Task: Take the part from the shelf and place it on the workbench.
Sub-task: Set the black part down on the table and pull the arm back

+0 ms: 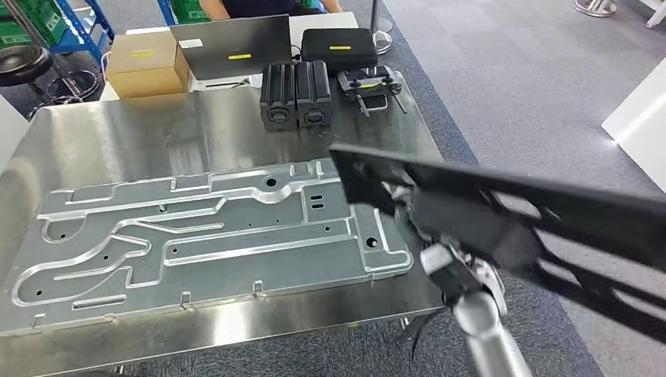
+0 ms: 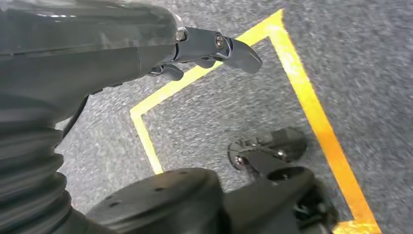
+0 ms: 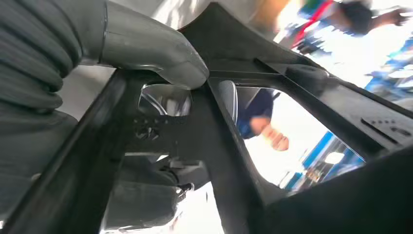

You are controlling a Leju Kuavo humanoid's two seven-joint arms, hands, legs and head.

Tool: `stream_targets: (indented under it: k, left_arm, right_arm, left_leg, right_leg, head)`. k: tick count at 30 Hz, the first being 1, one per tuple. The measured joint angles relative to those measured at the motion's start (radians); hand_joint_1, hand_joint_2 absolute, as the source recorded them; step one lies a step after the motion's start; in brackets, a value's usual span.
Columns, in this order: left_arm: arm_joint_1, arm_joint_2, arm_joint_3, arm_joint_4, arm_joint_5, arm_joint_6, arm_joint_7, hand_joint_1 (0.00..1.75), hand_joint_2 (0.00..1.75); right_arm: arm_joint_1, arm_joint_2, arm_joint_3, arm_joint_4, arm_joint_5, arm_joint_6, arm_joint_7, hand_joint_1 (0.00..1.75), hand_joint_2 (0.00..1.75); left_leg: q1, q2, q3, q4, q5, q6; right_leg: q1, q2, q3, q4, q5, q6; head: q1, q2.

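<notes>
One part in play: black frame part (image 1: pixel 503 200), long and openwork, held by the right hand (image 1: pixel 440 236) off the worktop's (image 1: pixel 157 133) right edge, near its front-right corner, tilted and not yet touching the surface. In the right wrist view the thumb (image 3: pixel 156 53) presses over a frame bar, fingers pinching the part (image 3: pixel 229 146) from the other side, mostly hidden. Left hand (image 2: pixel 214 48) hangs low over grey carpet with yellow floor tape (image 2: pixel 311 107), fingers loosely curled on nothing.

Step, as judged: carry is still under way, placement has not started. A big machined aluminium plate (image 1: pixel 204 236) covers most of the worktop's front half; two black boxes (image 1: pixel 296 94) and a controller (image 1: pixel 369 82) sit at the back edge. Next move needs the frame levelled, swung over the surface, lowered onto the plate or the bare strip behind it, then let go.
</notes>
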Motion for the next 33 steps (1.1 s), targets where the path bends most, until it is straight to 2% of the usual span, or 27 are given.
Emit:
stream_targets:
  k: [2, 3, 4, 6, 7, 8, 9, 10, 12, 13, 14, 16, 19, 21, 23, 24, 25, 26, 27, 29, 30, 31, 33]
  left_arm:
    - [-0.012, -0.001, -0.009, 0.000, -0.004, -0.025, -0.045, 0.00, 1.75]
    - [-0.017, -0.001, -0.013, 0.000, -0.006, -0.034, -0.061, 0.00, 1.75]
    - [-0.022, 0.000, -0.016, 0.000, -0.006, -0.038, -0.073, 0.00, 1.75]
    - [-0.021, 0.000, -0.017, 0.000, -0.003, -0.039, -0.082, 0.00, 1.75]
    - [-0.021, 0.000, -0.017, 0.000, -0.002, -0.039, -0.086, 0.00, 1.75]
    - [-0.019, 0.001, -0.017, 0.000, -0.001, -0.040, -0.088, 0.00, 1.75]
    - [-0.018, 0.001, -0.017, 0.000, 0.000, -0.040, -0.089, 0.00, 1.75]
    - [-0.017, 0.002, -0.017, 0.000, 0.001, -0.041, -0.090, 0.00, 1.75]
    - [-0.013, 0.004, -0.017, 0.000, 0.003, -0.040, -0.091, 0.00, 1.75]
    - [-0.010, 0.005, -0.017, 0.000, 0.006, -0.039, -0.092, 0.00, 1.75]
    - [-0.008, 0.006, -0.017, 0.000, 0.009, -0.038, -0.093, 0.00, 1.75]
    - [-0.004, 0.007, -0.016, 0.001, 0.017, -0.035, -0.097, 0.00, 1.75]
    - [-0.004, 0.010, -0.015, 0.001, 0.026, -0.028, -0.106, 0.00, 1.75]
    - [-0.005, 0.011, -0.013, 0.001, 0.032, -0.026, -0.111, 0.00, 1.75]
    - [-0.002, 0.012, -0.009, 0.001, 0.037, -0.025, -0.114, 0.00, 1.75]
    - [0.000, 0.012, -0.007, 0.001, 0.039, -0.025, -0.115, 0.00, 1.75]
    - [0.002, 0.012, -0.005, 0.001, 0.041, -0.025, -0.116, 0.00, 1.75]
    - [0.004, 0.012, -0.004, 0.001, 0.042, -0.024, -0.117, 0.00, 1.75]
    - [0.006, 0.011, -0.002, 0.001, 0.043, -0.024, -0.118, 0.00, 1.75]
    - [0.008, 0.009, 0.000, 0.002, 0.043, -0.023, -0.120, 0.00, 1.75]
    - [0.008, 0.008, 0.001, 0.002, 0.043, -0.023, -0.121, 0.00, 1.75]
    - [0.007, 0.007, 0.001, 0.003, 0.043, -0.023, -0.122, 0.00, 1.75]
    - [0.003, 0.008, 0.002, 0.003, 0.043, -0.022, -0.120, 0.00, 1.75]
  right_arm:
    - [-0.369, -0.075, 0.026, 0.217, 0.182, -0.050, 0.128, 1.75, 1.75]
    - [-0.552, -0.103, 0.047, 0.332, 0.272, -0.075, 0.188, 1.75, 1.75]
    - [-0.713, -0.119, 0.076, 0.443, 0.355, -0.099, 0.236, 1.75, 1.75]
    - [-0.861, -0.119, 0.134, 0.565, 0.465, -0.139, 0.283, 1.75, 1.75]
    - [-0.922, -0.117, 0.166, 0.621, 0.518, -0.157, 0.306, 1.75, 1.75]
    - [-0.972, -0.113, 0.197, 0.670, 0.567, -0.170, 0.326, 1.75, 1.75]
    - [-1.011, -0.107, 0.229, 0.714, 0.609, -0.179, 0.343, 1.75, 1.75]
    - [-1.043, -0.099, 0.261, 0.753, 0.649, -0.185, 0.358, 1.75, 1.75]
    - [-1.093, -0.077, 0.319, 0.822, 0.715, -0.188, 0.385, 1.75, 1.75]
    - [-1.114, -0.064, 0.345, 0.854, 0.743, -0.190, 0.397, 1.75, 1.75]
    - [-1.131, -0.048, 0.370, 0.887, 0.769, -0.193, 0.406, 1.75, 1.75]
    - [-1.153, -0.020, 0.419, 0.948, 0.810, -0.201, 0.421, 1.75, 1.75]
    - [-1.170, 0.020, 0.467, 1.020, 0.845, -0.212, 0.432, 1.75, 1.75]
    - [-1.184, 0.039, 0.486, 1.060, 0.856, -0.220, 0.438, 1.75, 1.75]
    - [-1.186, 0.053, 0.504, 1.103, 0.862, -0.225, 0.442, 1.75, 1.75]
    - [-1.181, 0.060, 0.512, 1.124, 0.866, -0.226, 0.442, 1.75, 1.75]
    - [-1.177, 0.064, 0.521, 1.143, 0.870, -0.226, 0.442, 1.75, 1.75]
    - [-1.175, 0.068, 0.527, 1.158, 0.873, -0.227, 0.442, 1.75, 1.75]
    - [-1.178, 0.072, 0.531, 1.167, 0.876, -0.227, 0.442, 1.75, 1.75]
    - [-1.192, 0.081, 0.538, 1.180, 0.877, -0.227, 0.442, 0.87, 0.87]
    - [-1.198, 0.087, 0.542, 1.186, 0.877, -0.228, 0.441, 0.44, 0.44]
    - [-1.203, 0.092, 0.545, 1.191, 0.877, -0.228, 0.441, 0.00, 0.00]
    - [-1.209, 0.102, 0.549, 1.199, 0.878, -0.228, 0.440, 0.00, 0.00]
  left_leg:
    - [-0.003, 0.003, -0.019, 0.016, 0.002, -0.018]
    - [-0.004, 0.001, -0.031, 0.027, 0.000, -0.029]
    - [-0.004, 0.000, -0.050, 0.051, -0.011, -0.040]
    - [-0.001, -0.005, -0.104, 0.154, -0.061, -0.050]
    - [0.000, -0.005, -0.143, 0.227, -0.089, -0.053]
    - [0.001, -0.005, -0.180, 0.289, -0.105, -0.056]
    - [0.002, -0.005, -0.203, 0.321, -0.100, -0.058]
    - [0.003, -0.005, -0.209, 0.313, -0.074, -0.059]
    - [0.005, -0.004, -0.177, 0.194, 0.023, -0.056]
    - [0.004, -0.003, -0.156, 0.134, 0.062, -0.053]
    - [0.002, -0.003, -0.141, 0.092, 0.085, -0.049]
    - [-0.002, -0.003, -0.132, 0.072, 0.090, -0.042]
    - [0.005, -0.007, -0.114, 0.037, 0.076, -0.030]
    - [0.009, -0.012, -0.100, 0.013, 0.064, -0.018]
    - [0.007, -0.016, -0.093, 0.014, 0.060, -0.010]
    - [0.006, -0.019, -0.088, 0.015, 0.056, -0.008]
    - [0.004, -0.023, -0.082, 0.016, 0.051, -0.007]
    - [0.001, -0.027, -0.077, 0.018, 0.047, -0.006]
    - [-0.001, -0.030, -0.074, 0.020, 0.043, -0.006]
    - [-0.006, -0.030, -0.074, 0.022, 0.038, -0.008]
    - [-0.005, -0.028, -0.075, 0.022, 0.037, -0.011]
    - [-0.004, -0.026, -0.076, 0.022, 0.037, -0.015]
    - [-0.003, -0.025, -0.078, 0.021, 0.034, -0.024]
  right_leg:
    - [-0.001, 0.002, 0.052, -0.141, 0.084, -0.012]
    - [-0.002, 0.002, 0.070, -0.196, 0.107, -0.021]
    - [-0.001, 0.002, 0.066, -0.206, 0.109, -0.030]
    - [-0.003, 0.000, 0.064, -0.210, 0.113, -0.038]
    - [-0.003, 0.000, 0.063, -0.209, 0.112, -0.040]
    - [-0.002, -0.001, 0.063, -0.209, 0.111, -0.041]
    - [-0.001, -0.001, 0.065, -0.209, 0.108, -0.042]
    - [-0.001, -0.002, 0.070, -0.209, 0.104, -0.042]
    - [-0.002, -0.002, 0.083, -0.208, 0.092, -0.037]
    - [0.000, -0.001, 0.088, -0.207, 0.086, -0.034]
    - [0.002, 0.000, 0.089, -0.206, 0.084, -0.029]
    - [0.005, 0.002, 0.086, -0.203, 0.085, -0.020]
    - [0.004, 0.001, 0.073, -0.185, 0.075, -0.006]
    - [0.003, 0.001, 0.028, -0.098, 0.032, 0.000]
    - [0.003, 0.000, -0.038, 0.027, -0.013, 0.006]
    - [0.003, 0.000, -0.062, 0.067, -0.016, 0.006]
    - [0.004, 0.000, -0.071, 0.070, 0.002, 0.003]
    - [0.006, 0.001, -0.067, 0.039, 0.039, -0.004]
    - [0.010, 0.001, -0.047, -0.027, 0.088, -0.015]
    - [0.019, -0.001, -0.008, -0.143, 0.151, -0.040]
    - [0.024, -0.001, 0.003, -0.174, 0.163, -0.048]
    - [0.028, -0.001, 0.006, -0.182, 0.160, -0.052]
    - [0.026, -0.002, 0.017, -0.205, 0.157, -0.052]
  head:
    - [0.000, 0.000]
    - [0.000, 0.000]
    - [0.000, 0.000]
    - [0.000, 0.000]
    - [0.000, 0.000]
    - [0.000, 0.000]
    - [0.000, 0.000]
    - [0.000, 0.000]
    - [0.000, 0.000]
    - [0.000, 0.000]
    - [0.000, 0.000]
    - [0.000, 0.000]
    - [0.000, 0.000]
    - [0.000, 0.000]
    - [0.000, 0.000]
    - [0.000, 0.000]
    - [0.000, 0.000]
    - [0.000, 0.000]
    - [0.000, 0.000]
    - [0.000, 0.000]
    - [-0.001, 0.000]
    - [-0.001, 0.000]
    - [-0.001, 0.000]
